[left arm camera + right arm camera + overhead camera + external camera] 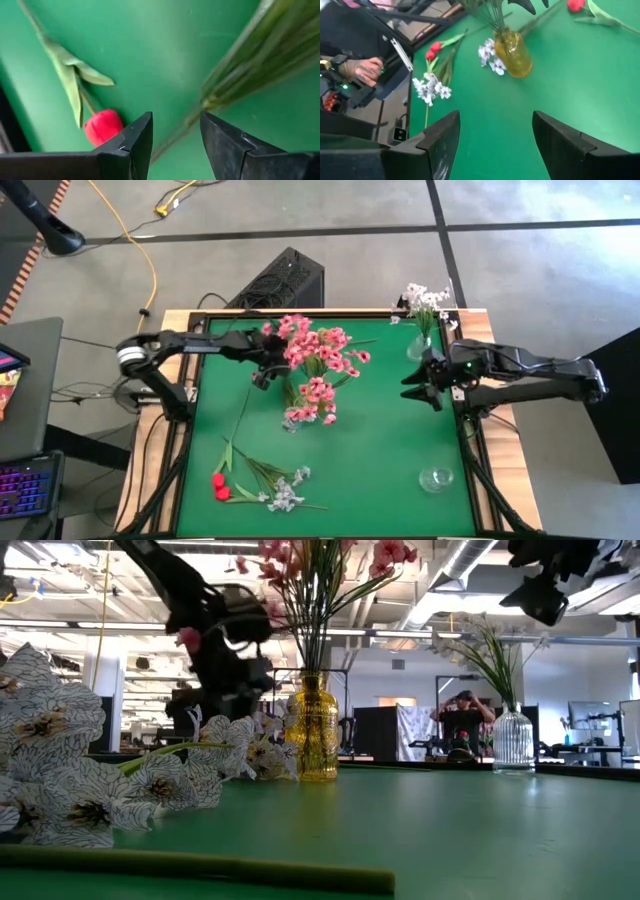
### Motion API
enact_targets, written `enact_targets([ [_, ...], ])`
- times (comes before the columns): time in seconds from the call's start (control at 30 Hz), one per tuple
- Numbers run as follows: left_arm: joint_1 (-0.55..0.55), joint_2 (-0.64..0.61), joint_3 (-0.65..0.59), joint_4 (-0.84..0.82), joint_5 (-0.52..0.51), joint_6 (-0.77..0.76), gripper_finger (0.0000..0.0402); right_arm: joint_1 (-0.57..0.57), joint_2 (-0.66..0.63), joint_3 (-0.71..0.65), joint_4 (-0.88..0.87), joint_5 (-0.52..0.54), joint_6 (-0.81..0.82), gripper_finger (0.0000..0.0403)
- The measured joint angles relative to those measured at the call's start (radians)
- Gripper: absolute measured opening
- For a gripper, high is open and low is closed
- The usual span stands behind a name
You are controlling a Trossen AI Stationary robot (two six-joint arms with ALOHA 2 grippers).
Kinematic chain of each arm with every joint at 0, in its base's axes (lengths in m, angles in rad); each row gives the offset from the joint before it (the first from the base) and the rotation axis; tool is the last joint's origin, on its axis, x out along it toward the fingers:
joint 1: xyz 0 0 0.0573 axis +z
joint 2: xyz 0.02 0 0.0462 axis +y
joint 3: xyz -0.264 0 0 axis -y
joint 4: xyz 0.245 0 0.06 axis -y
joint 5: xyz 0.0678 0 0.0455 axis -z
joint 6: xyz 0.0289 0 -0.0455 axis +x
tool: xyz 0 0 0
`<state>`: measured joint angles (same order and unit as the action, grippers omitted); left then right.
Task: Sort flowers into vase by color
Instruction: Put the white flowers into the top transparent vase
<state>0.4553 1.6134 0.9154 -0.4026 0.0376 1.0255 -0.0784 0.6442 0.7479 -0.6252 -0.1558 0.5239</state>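
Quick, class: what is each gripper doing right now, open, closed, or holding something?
Left gripper: open, holding nothing, by the pink flowers.
Right gripper: open, empty, near the clear vase of white flowers.

Dark jointed arms, angular black fingers (442, 142)
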Motion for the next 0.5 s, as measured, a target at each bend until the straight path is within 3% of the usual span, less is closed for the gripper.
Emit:
enact_targets([
  [0.2,0.0,0.091,0.067,-0.034,-0.001,0.039,0.0153,0.01,0.011,0.0,-0.01,0.0,0.008,0.0276],
  [0.5,0.0,0.106,0.174,-0.202,-0.024,0.092,0.0153,0.013,0.011,0.0,-0.011,0.0,0.009,0.0276],
])
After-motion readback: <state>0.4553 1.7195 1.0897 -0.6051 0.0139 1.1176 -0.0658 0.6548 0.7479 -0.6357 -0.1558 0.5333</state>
